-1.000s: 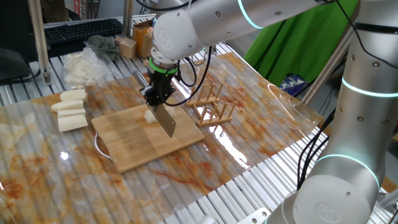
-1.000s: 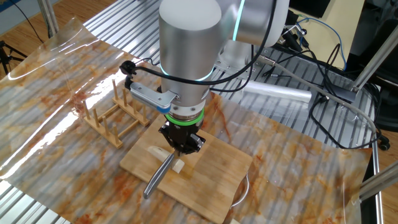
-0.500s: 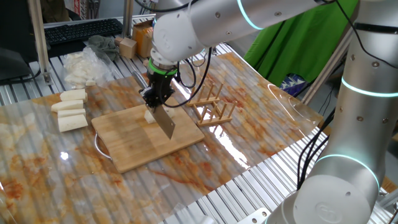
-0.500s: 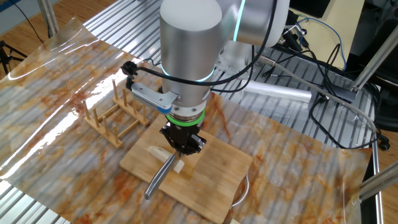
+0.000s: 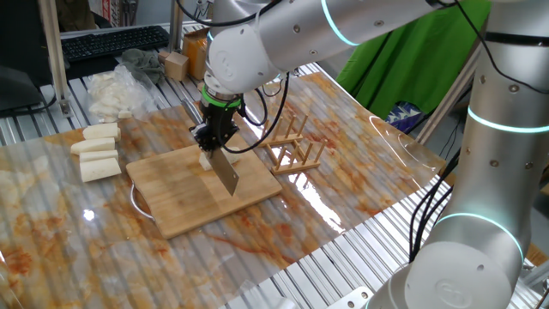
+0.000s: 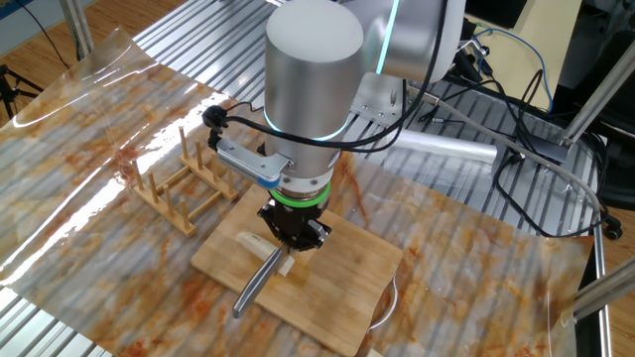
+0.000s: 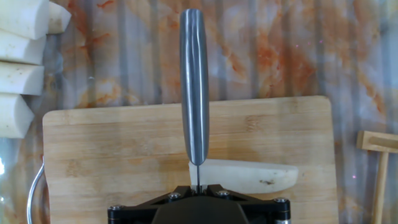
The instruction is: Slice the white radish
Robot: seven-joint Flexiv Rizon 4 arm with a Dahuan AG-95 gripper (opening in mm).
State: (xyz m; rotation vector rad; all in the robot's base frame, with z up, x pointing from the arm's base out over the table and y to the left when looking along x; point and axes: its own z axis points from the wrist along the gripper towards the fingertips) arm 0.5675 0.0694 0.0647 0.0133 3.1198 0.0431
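From the wrist camera I see the knife (image 7: 194, 93) running straight up the frame, its edge crossing the white radish (image 7: 249, 177) on the cutting board (image 7: 112, 155). Longer radish chunks (image 7: 18, 62) sit top left.

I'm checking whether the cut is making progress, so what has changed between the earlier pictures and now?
Almost nothing. Only the silver arm's upper links, the gripper and the knife shifted slightly. The two-finger gripper stays shut on the grey metal knife, its blade over one end of the cream-white radish chunk on the wooden cutting board. The board, the wooden rack and the four longer radish blocks have not moved.
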